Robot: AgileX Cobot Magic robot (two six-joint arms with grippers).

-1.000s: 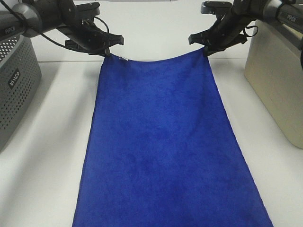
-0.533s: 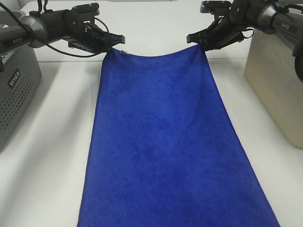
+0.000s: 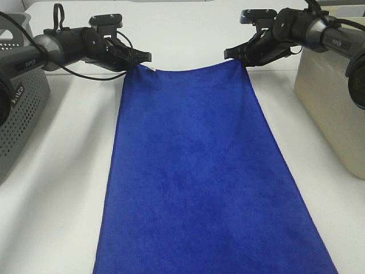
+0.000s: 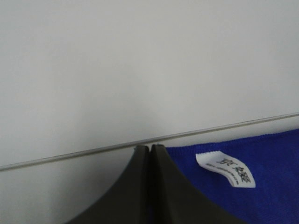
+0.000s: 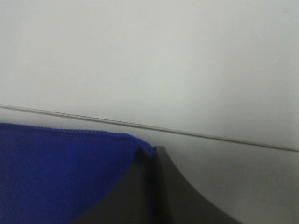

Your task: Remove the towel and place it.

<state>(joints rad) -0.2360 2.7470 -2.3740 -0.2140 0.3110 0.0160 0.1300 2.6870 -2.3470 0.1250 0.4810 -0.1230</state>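
Observation:
The royal-blue towel (image 3: 197,171) lies spread lengthwise down the white table, running off the near edge of the exterior view. My left gripper (image 3: 138,59) is shut on its far left corner, beside the small white tag (image 3: 149,68). My right gripper (image 3: 235,54) is shut on the far right corner. In the left wrist view the closed fingers (image 4: 140,182) pinch the blue towel (image 4: 271,158) near the tag (image 4: 226,169). The right wrist view shows shut fingers (image 5: 161,186) holding the towel's corner (image 5: 60,172).
A grey perforated basket (image 3: 20,108) stands at the left edge of the table. A beige basket (image 3: 333,97) stands at the right. White tabletop (image 3: 63,171) shows on both sides of the towel.
Both grippers have moved away toward the far end and lowered, carrying the towel's far corners. The towel's far edge now sits flatter and straighter.

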